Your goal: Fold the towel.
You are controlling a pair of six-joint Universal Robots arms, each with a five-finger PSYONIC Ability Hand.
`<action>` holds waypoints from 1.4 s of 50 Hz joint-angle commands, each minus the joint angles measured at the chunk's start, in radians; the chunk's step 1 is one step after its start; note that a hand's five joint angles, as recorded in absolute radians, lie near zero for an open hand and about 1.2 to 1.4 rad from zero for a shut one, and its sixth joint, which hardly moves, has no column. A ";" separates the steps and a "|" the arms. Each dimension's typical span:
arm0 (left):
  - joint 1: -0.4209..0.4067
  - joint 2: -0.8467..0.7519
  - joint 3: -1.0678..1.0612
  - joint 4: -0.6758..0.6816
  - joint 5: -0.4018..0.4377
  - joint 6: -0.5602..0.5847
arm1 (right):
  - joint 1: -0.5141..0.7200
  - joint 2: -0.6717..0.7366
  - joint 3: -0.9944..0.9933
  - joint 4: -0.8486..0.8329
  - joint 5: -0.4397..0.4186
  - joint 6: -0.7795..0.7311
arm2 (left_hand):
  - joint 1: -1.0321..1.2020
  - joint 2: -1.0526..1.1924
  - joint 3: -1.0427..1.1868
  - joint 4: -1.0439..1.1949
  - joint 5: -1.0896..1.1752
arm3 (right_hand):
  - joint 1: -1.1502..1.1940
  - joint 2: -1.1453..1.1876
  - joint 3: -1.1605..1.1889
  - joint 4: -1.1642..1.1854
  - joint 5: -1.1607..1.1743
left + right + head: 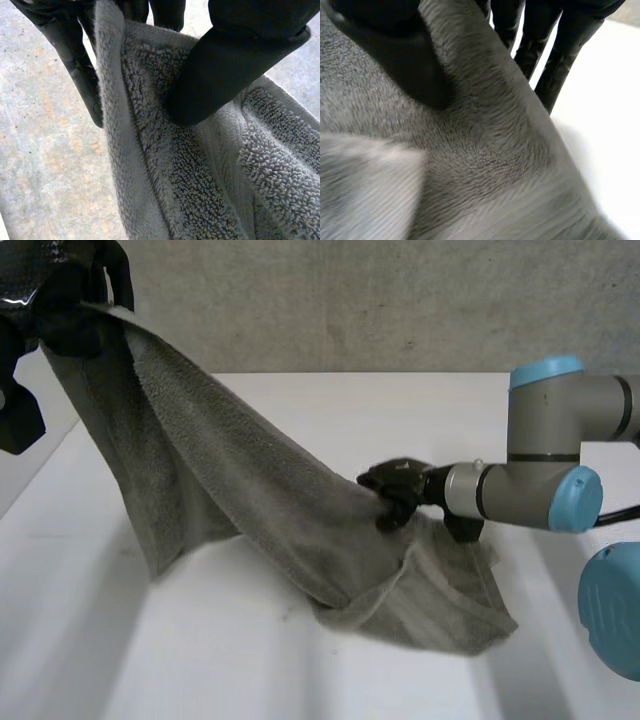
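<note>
The towel (230, 470) runs as one taut diagonal sheet between the two hands, and that line is what the next move turns on. Its high end is up over the table's far left corner in the left hand (65, 300). Its low end is w/ the right hand (400, 485) near the table's (300, 400) middle, a bit toward the right edge. So the long axis slopes down from far left to mid right, and the right hand is the one nearer the tabletop and nearer the slack part. That slack lies crumpled on the table just below and to the near side of the right hand, toward the near right. One loose flap hangs off the sheet's left side and touches the table. Left hand: clamped on the towel's hem, thumb (225, 70) pressing the pile against the fingers (75, 65) behind it. Right hand: likewise pinching a ridge of cloth, thumb (395, 60) on one face, fingers (545, 50) on the other (can't tell if it's a corner or just an edge). Towel's look: grey terry, thick looped pile w/ a flatter woven band along the hem, limp, creased, not yet folded flat. My guess: the high end must come down and across for the fold.
</note>
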 commanded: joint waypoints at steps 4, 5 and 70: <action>0.017 -0.364 0.381 0.105 -0.016 0.023 | -0.011 -0.058 -0.424 -0.190 0.238 0.009 | 0.204 0.179 0.180 0.179 0.191 | 0.213 0.193 0.224 0.220 0.201; 0.018 -0.364 0.382 0.105 -0.017 0.023 | -0.011 -0.058 -0.425 -0.191 0.239 0.009 | 0.204 0.179 0.180 0.179 0.191 | 0.213 0.193 0.224 0.220 0.201; 0.110 -0.472 -0.212 0.303 -0.069 0.132 | -0.031 -0.483 0.947 -0.765 0.495 -0.109 | 0.204 0.179 0.180 0.179 0.191 | -0.411 -0.431 -0.401 -0.404 -0.424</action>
